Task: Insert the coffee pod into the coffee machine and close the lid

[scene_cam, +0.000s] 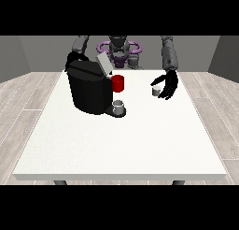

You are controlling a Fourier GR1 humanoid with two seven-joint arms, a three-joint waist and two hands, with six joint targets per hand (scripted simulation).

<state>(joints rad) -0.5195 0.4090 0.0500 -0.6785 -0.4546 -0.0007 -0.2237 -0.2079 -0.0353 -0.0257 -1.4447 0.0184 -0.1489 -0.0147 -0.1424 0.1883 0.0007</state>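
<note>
A black coffee machine (88,89) stands on the white table (121,145) at the left, its grey lid (103,63) tilted up and open. A small grey cup (118,106) sits on its drip base. A small grey coffee pod (156,90) stands on the table at the right. The hand at the view's right (169,84) hangs just beside the pod, fingers straight and pointing down, thumb reaching toward the pod, not holding it. The hand at the view's left is partly hidden behind the machine.
A red pod holder sits at the machine's front, above the grey cup. The table's front half stretches bare toward the camera. Wooden floor surrounds the table.
</note>
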